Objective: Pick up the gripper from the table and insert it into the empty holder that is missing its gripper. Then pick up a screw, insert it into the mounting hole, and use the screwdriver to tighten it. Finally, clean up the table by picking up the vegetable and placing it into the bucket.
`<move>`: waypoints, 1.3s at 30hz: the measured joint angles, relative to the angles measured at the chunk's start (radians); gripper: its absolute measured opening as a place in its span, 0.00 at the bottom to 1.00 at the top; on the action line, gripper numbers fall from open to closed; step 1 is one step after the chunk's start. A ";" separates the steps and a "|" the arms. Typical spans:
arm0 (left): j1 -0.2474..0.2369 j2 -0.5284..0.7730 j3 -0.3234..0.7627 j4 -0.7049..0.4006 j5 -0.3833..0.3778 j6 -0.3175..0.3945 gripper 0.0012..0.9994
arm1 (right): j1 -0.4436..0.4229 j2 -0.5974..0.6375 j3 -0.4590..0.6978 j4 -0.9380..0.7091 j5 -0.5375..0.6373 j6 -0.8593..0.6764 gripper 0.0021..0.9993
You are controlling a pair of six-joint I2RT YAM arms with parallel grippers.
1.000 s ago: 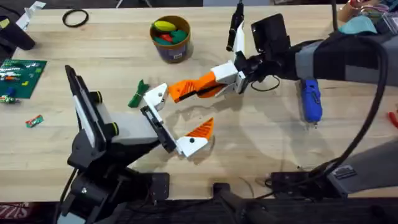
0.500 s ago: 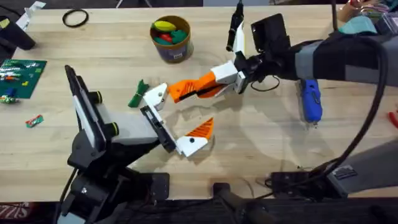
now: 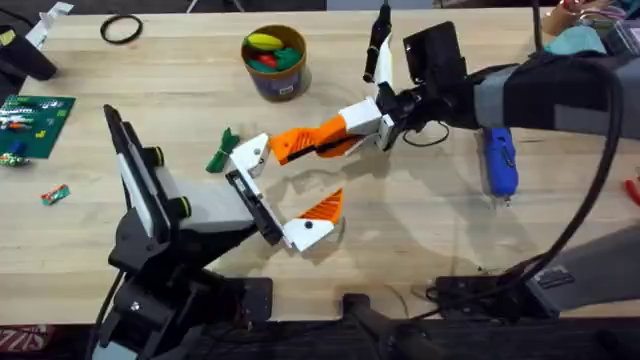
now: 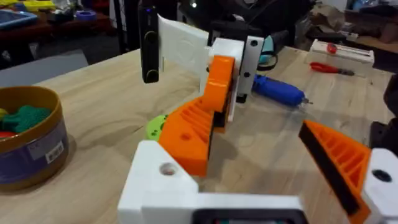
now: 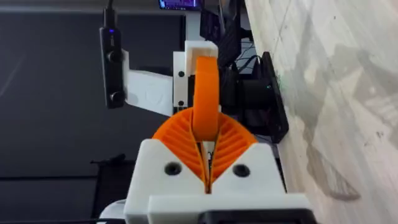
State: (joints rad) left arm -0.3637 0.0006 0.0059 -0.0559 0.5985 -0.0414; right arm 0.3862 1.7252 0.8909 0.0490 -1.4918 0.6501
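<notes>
At the middle of the wooden table [image 3: 420, 230], one orange gripper [image 3: 300, 142] is being held off the surface by the right gripper [image 3: 352, 130], whose white fingers with orange ribbed pads [image 5: 236, 140] are clamping it from both sides. Its free end is meeting the white holder [image 3: 250, 152], one of two white mounts on the left arm's black rail [image 3: 252, 205]; whether it is seated there cannot be told. In the left wrist view the orange gripper [image 4: 198, 124] is leaning against the holder [image 4: 161, 177], where one mounting hole [image 4: 168, 168] is showing.

The other white mount [image 3: 308, 234] is carrying one shorter orange finger [image 3: 324, 208]. The left gripper [image 3: 275, 190] is standing spread wide, its two mounts well apart, grasping nothing.

- One vegetable [image 3: 221, 151], green, is lying on the table just beside the holder, on the side away from the right arm.
- One screwdriver [image 3: 499, 160], blue, is lying on the table near the right arm.
- One bucket [image 3: 275, 75] is standing at the far side of the table, holding toy pieces [image 3: 272, 50]: one yellow, at least one red and one green.
- One black ring [image 3: 120, 30] is lying near the far left corner.
- One green board [image 3: 35, 122] is lying near the left edge.
</notes>
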 joint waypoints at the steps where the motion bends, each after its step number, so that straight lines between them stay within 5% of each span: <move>1: 0.000 0.000 0.000 0.000 -0.002 0.000 0.99 | 0.001 0.000 0.000 0.009 0.000 0.001 0.01; 39: 0.000 0.000 0.000 0.000 0.000 0.004 0.99 | 0.046 -0.022 0.003 0.016 0.015 0.015 0.01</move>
State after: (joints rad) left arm -0.3637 0.0006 0.0059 -0.0559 0.5984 -0.0370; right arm 0.4317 1.7028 0.8943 0.0652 -1.4771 0.6655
